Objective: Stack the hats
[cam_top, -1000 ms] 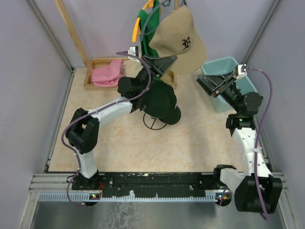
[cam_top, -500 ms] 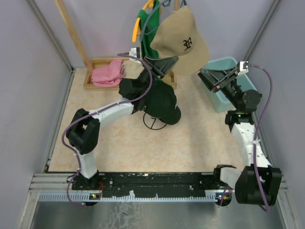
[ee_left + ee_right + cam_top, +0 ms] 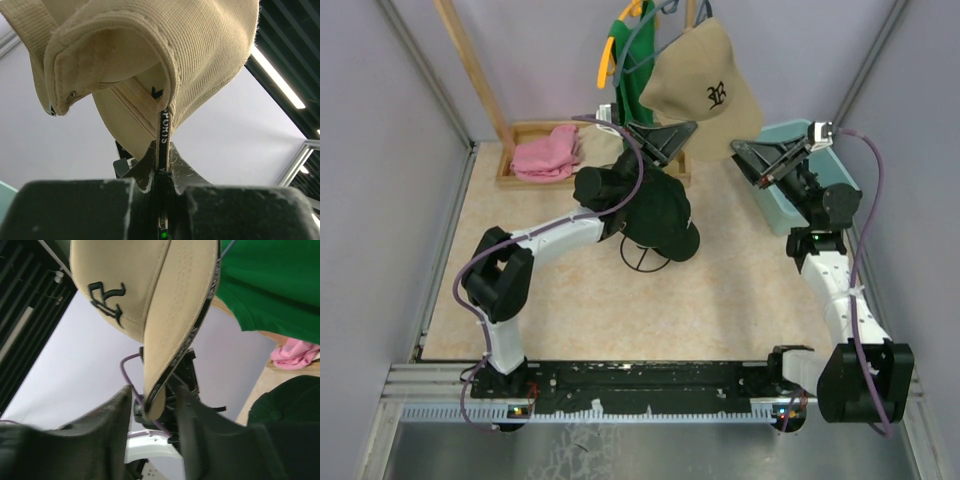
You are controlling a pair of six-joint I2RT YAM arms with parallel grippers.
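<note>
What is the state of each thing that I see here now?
tan hat: in the air, held by its edge.
left pincer: shut on the tan hat.
right pincer: open, around the brim.
black hat: resting on stand.
green shirt: hanging.
pink cloth: lying in wooden tray.

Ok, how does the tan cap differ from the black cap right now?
The tan cap hangs in the air, pinched by the left hand; the black cap sits low on a wire stand. The tan cap shows dark lettering; the black cap shows no marking from above. Both are fabric caps.
</note>
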